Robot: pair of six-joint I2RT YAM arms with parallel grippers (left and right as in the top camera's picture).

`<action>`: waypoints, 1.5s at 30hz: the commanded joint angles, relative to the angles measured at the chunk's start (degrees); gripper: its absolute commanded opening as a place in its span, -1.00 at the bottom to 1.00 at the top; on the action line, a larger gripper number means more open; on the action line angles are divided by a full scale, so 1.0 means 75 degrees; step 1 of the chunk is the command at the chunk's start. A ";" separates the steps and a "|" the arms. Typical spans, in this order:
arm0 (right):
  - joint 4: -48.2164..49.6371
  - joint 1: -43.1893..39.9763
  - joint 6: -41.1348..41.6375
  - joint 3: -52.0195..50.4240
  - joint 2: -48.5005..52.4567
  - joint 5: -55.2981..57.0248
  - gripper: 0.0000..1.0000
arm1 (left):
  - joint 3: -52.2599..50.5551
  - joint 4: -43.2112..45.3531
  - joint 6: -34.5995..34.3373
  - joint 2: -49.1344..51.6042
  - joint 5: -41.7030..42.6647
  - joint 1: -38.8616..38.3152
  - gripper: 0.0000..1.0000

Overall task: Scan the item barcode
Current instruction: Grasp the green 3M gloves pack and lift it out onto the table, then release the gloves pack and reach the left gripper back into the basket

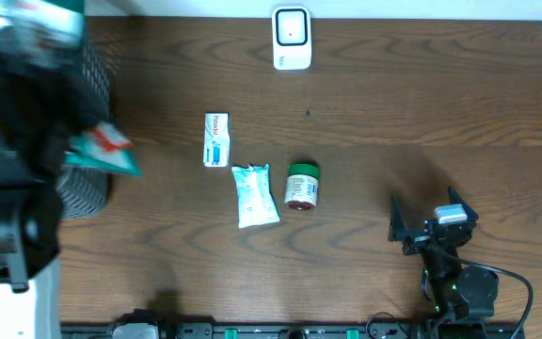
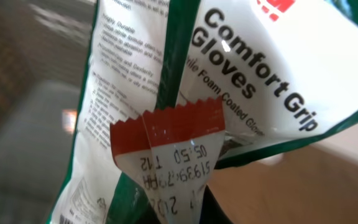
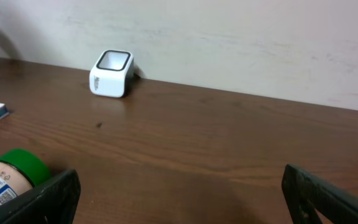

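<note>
Packet [image 2: 260, 74] pinched by raised left end effector [image 2: 169, 214] (far left).

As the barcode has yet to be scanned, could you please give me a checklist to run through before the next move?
1. Left claw shut on the glove packet: ok.
2. Barcode found on the packet: ok; the left wrist view shows part of it at the bottom left.
3. Packet held in front of the scanner: not ok; it hangs over the left end of the table.
4. Scanner face uncovered: ok.
5. Right claw open, empty and off to the right of the way to the scanner: ok.
</note>
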 commanded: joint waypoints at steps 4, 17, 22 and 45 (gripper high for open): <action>-0.0029 0.0023 0.0029 -0.0006 -0.0029 0.0020 0.99 | -0.1201 -0.0373 -0.0982 0.1151 -0.0140 -0.1979 -0.86; -0.0032 0.0023 0.0029 -0.0006 -0.0029 0.0020 0.98 | -0.2401 0.0909 -0.1518 0.4648 -0.0131 -0.2911 -0.85; -0.0032 0.0023 0.0029 -0.0006 -0.0029 0.0020 0.99 | -0.2270 0.1005 -0.1274 0.4628 -0.0137 -0.2838 0.59; -0.0029 0.0023 0.0029 -0.0006 -0.0029 0.0017 0.99 | 0.0510 0.0536 0.0125 0.2570 -0.0370 0.1457 0.61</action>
